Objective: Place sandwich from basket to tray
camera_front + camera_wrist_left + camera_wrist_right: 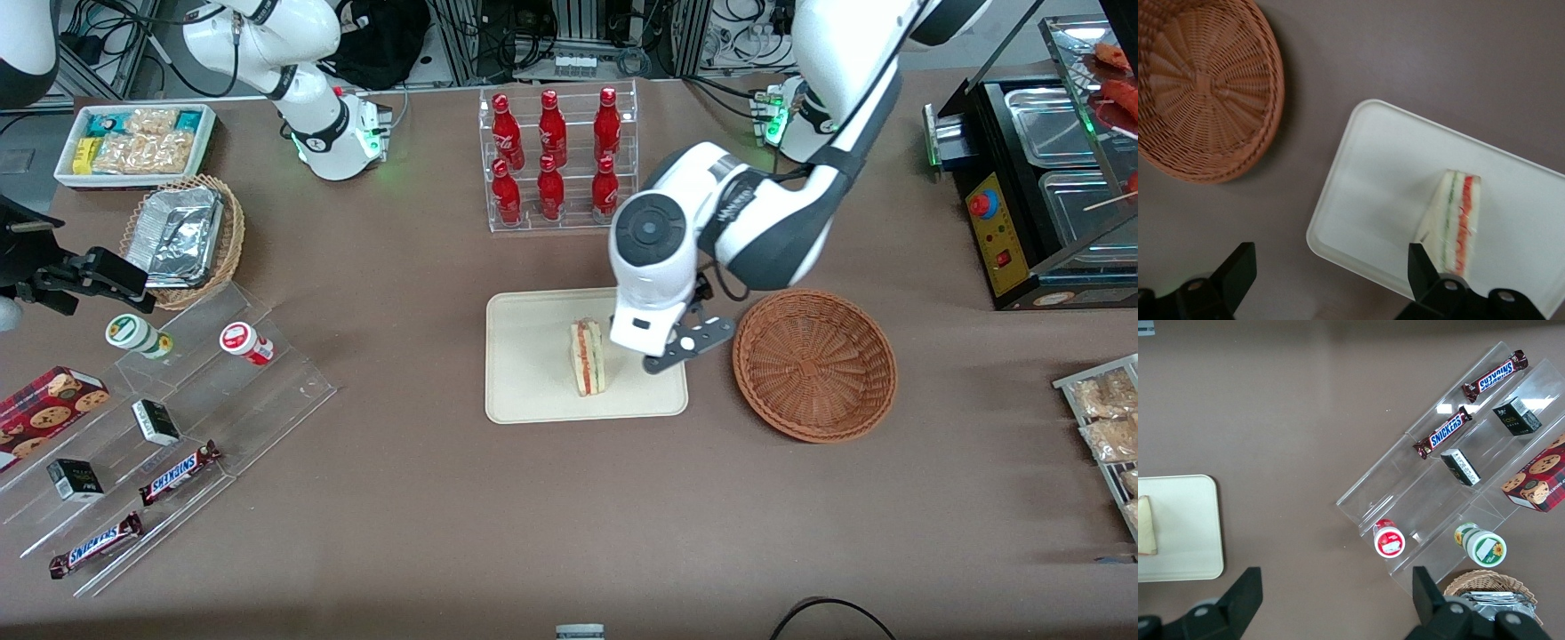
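The sandwich (pixel 587 357) lies on the tray (pixel 533 391), about in its middle, with bare tray around it. Its red and green layers show along one side. The gripper (pixel 662 348) hangs well above the tray's edge on the basket's side. In the wrist view its two fingers (pixel 1421 267) are spread wide apart and hold nothing. The basket (pixel 813 364) sits on the brown table (pixel 444 524) just beside the tray, not touching it, with nothing in it. There is one sandwich, one tray and one reddish basket. Farther from the front camera than the tray stands a clear rack (pixel 558 160) with six red bottles. Nearer the camera the table has lots of bare room. Toward the parked arm's end lie two Snickers bars (pixel 178 473).
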Tool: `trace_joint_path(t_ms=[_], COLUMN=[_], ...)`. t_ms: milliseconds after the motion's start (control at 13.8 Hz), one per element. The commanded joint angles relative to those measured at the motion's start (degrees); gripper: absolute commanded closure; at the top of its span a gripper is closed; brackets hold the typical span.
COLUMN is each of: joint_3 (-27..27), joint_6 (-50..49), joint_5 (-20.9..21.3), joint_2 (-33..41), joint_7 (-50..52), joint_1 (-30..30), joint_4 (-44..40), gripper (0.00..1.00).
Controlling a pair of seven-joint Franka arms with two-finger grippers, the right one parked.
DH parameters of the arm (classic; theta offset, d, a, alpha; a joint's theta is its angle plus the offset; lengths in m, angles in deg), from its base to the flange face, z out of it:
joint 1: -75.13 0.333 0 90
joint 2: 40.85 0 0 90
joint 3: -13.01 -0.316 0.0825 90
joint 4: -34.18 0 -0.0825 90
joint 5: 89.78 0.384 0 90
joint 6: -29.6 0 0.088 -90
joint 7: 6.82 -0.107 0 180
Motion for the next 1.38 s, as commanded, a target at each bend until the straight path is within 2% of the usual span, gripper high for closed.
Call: trace_joint_path(t_ms=[0,435,653,1089,1306], joint_3=[0.2,0.3,0.2,-2.7,-8.5], joint_6=[0.0,0.0,-0.2,-7.0,-10.5], joint_5=[-0.1,-2.8,-6.6,-7.6,-10.1], joint_2=[6.4,14.3,19.3,25.4,28.1], joint_7=[-4.8,-19.7,-30.4,-46.3,-55.1], joint_1=[4.4,14.8,19.2,21.0,20.8], joint_4=[7.1,15.8,20.4,21.1,20.9], gripper=[0.0,0.0,0.0,0.0,0.0])
